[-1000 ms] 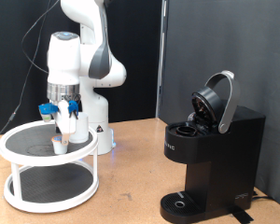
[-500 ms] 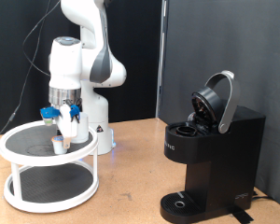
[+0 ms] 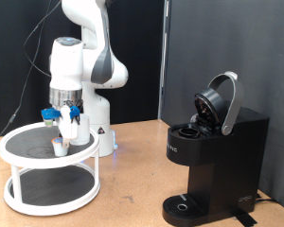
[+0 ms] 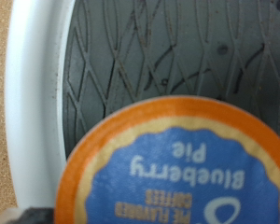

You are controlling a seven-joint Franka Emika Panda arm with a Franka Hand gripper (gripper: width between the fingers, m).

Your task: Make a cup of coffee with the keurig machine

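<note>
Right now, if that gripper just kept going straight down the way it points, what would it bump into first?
Most likely the tray's top shelf: the coffee pod with its orange-rimmed "Blueberry Pie" lid, which fills the wrist view, is already between the fingers. It stands on the top shelf of the white two-tier tray. How much gap remains is hard to judge.

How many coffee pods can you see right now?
1. The coffee pod sits on the top shelf of the white stand, between the tool's fingers. Others may be hidden.

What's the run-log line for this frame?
gripper: around coffee pod on white two-tier stand | grasp: unclear | keurig machine: lid open, exterior view's right | cup: on stand's top shelf, beside gripper
</note>
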